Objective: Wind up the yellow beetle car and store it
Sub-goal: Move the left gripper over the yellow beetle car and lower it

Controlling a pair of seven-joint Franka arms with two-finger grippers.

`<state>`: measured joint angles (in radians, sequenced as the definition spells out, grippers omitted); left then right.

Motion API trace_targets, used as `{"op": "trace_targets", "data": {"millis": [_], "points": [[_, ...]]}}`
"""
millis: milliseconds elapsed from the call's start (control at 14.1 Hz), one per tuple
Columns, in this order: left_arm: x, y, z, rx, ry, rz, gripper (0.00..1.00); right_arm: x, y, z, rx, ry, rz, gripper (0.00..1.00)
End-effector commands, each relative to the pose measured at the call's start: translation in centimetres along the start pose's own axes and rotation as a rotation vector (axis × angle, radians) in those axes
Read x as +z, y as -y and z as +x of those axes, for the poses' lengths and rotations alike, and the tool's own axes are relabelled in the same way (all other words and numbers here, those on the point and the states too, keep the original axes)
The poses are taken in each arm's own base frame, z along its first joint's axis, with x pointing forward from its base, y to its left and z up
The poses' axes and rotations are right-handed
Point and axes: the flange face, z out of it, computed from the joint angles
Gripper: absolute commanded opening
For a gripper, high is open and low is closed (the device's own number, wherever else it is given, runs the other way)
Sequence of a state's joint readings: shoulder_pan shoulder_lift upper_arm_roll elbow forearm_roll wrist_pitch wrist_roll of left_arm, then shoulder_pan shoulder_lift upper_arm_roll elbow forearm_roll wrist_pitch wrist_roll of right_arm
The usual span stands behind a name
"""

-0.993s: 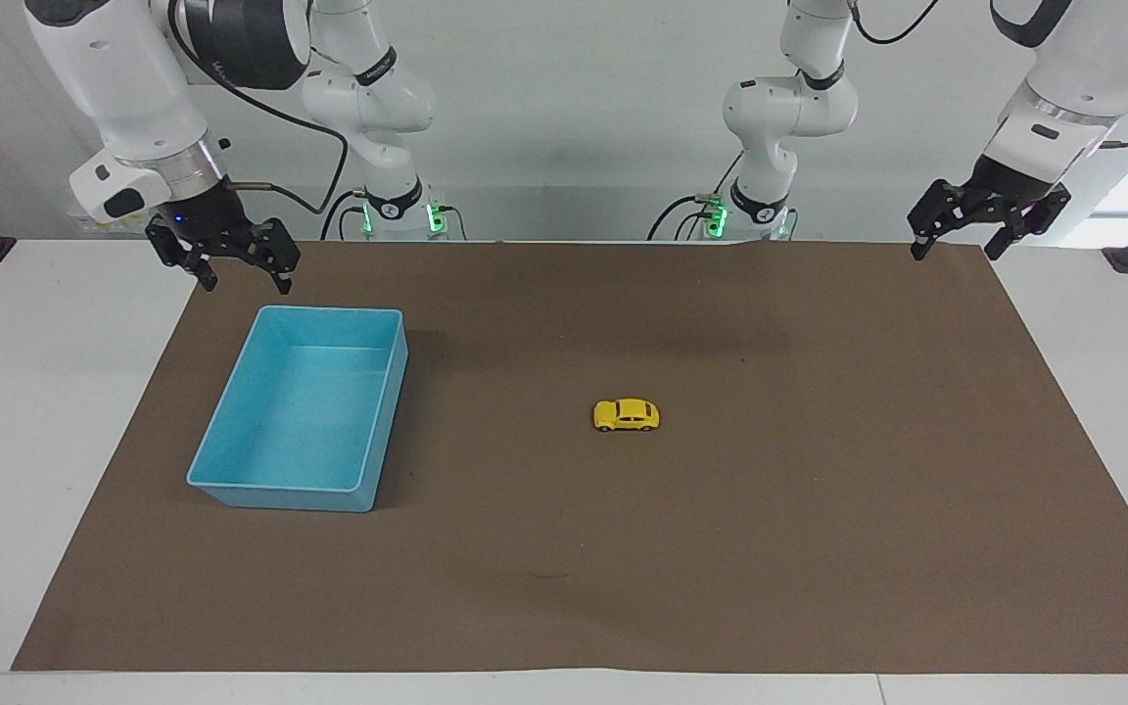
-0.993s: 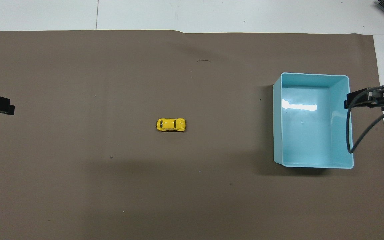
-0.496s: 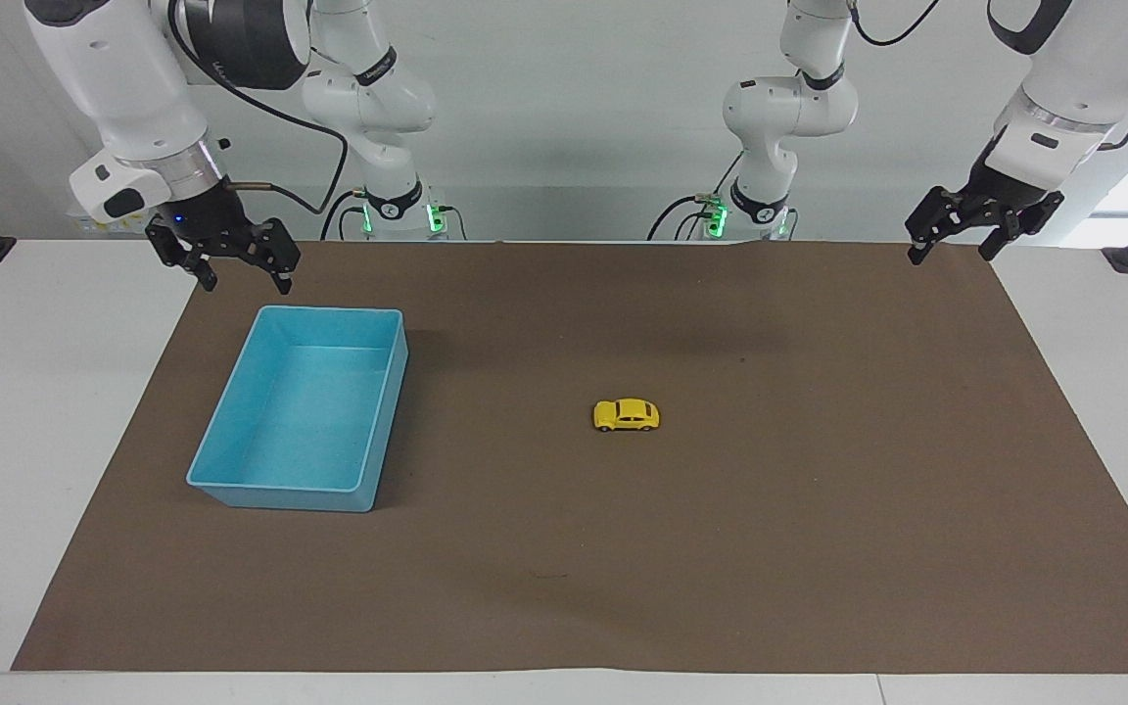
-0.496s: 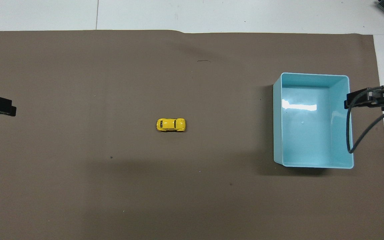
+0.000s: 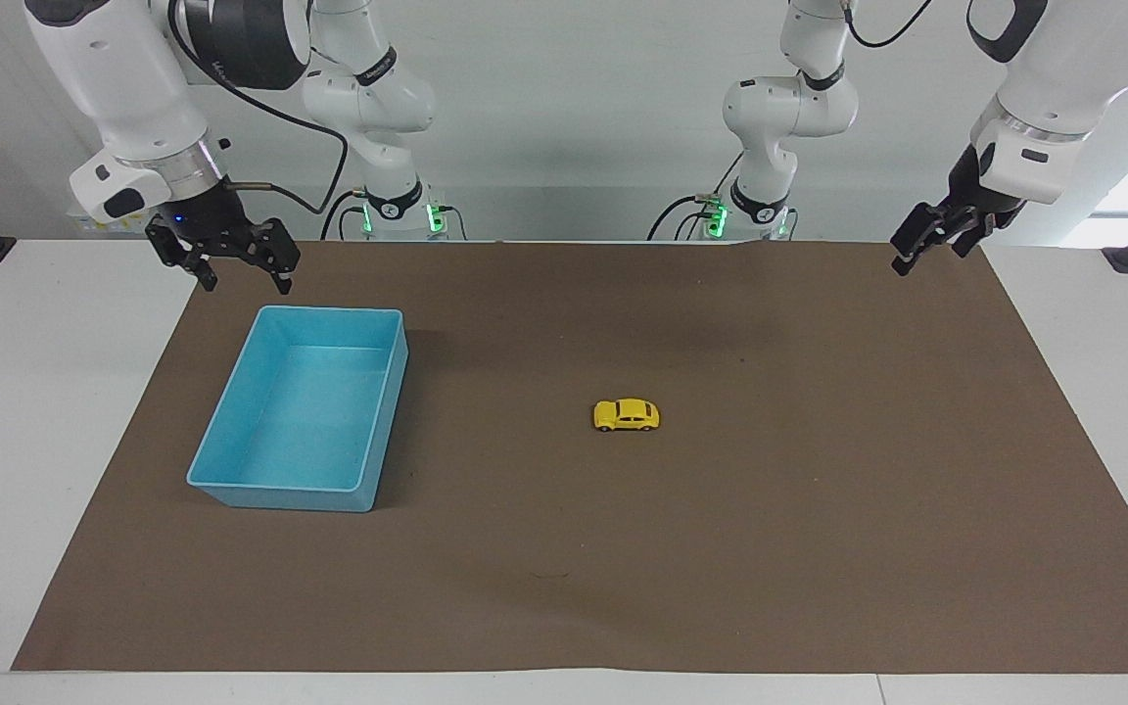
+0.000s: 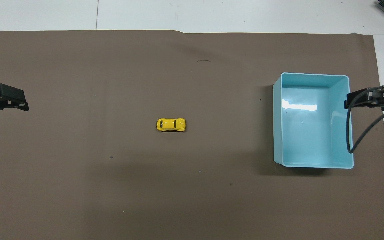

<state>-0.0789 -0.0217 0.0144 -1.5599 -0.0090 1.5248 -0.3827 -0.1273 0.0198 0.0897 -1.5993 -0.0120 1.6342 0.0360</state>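
The yellow beetle car stands on its wheels near the middle of the brown mat, untouched. My left gripper hangs open and empty over the middle of the mat's edge at the left arm's end, well away from the car. The light blue tray sits empty at the right arm's end of the mat. Above the tray's outer end wall, my right gripper waits, open with nothing between its fingers.
A black cable from the right wrist loops over the tray's outer wall in the overhead view. White tabletop borders the mat on both ends. A small dark mark lies on the mat farther from the robots than the car.
My left gripper has turned at the wrist and shifted a little inward over the mat, toward the car. The right gripper, the car and the tray have stayed put.
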Motion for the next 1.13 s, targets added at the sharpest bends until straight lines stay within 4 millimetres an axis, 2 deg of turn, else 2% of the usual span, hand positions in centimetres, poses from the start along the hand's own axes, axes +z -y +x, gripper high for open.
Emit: {"op": "trace_targets", "data": {"millis": [0,425,638,851,1064], "points": [[0.9,-0.3,-0.3,-0.105,0.001,0.000,1.00,-0.1,0.0,-0.7,0.013,-0.006,0.007,1.00],[1.7,-1.7,-1.0,-0.379,0.032,-0.016,1.00,-0.1,0.0,-0.7,0.013,-0.006,0.007,1.00],[1.4,-2.1,-0.6,-0.547,0.013,-0.064,1.00,-0.1,0.0,-0.7,0.013,-0.006,0.007,1.00],[2.4,-2.7,-0.1,-0.737,0.014,-0.070,1.00,-0.1,0.0,-0.7,0.013,-0.006,0.007,1.00],[3.0,-3.7,0.2,-0.849,0.004,-0.086,1.00,-0.1,0.0,-0.7,0.013,-0.006,0.007,1.00]]}}
